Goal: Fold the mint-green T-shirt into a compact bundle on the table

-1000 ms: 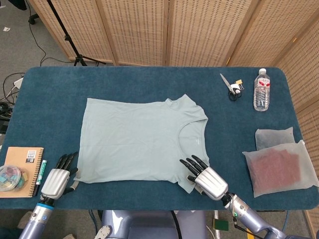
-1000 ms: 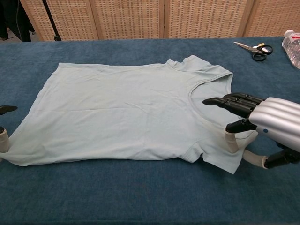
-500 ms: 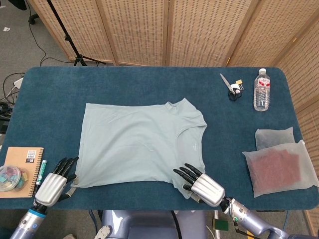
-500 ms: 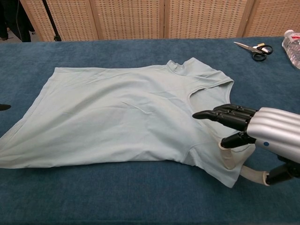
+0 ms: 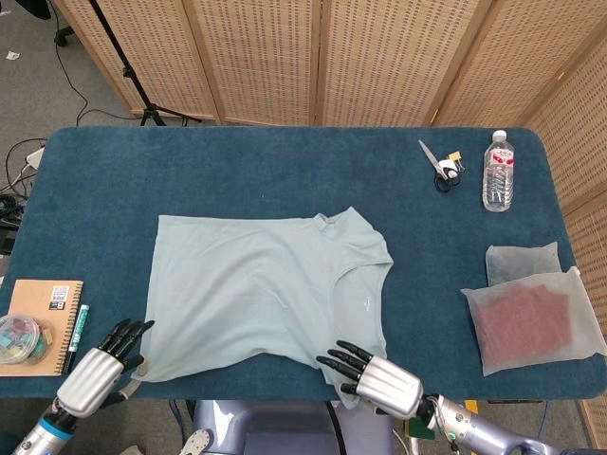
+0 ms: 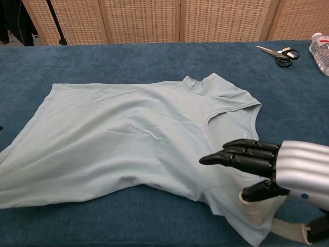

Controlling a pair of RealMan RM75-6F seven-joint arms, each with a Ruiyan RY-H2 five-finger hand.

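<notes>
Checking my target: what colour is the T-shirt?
Plain pale mint green T-shirt, clearest in head view.

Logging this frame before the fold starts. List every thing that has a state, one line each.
T-shirt: spread flat and unfolded, its near edge at the table's front edge.
Right hand: pinches the near sleeve.
Left hand: at the near hem corner; grip unclear.
Scissors: closed, lying flat.
Water bottle: capped, lying on its side.
Notebook: closed.
</notes>
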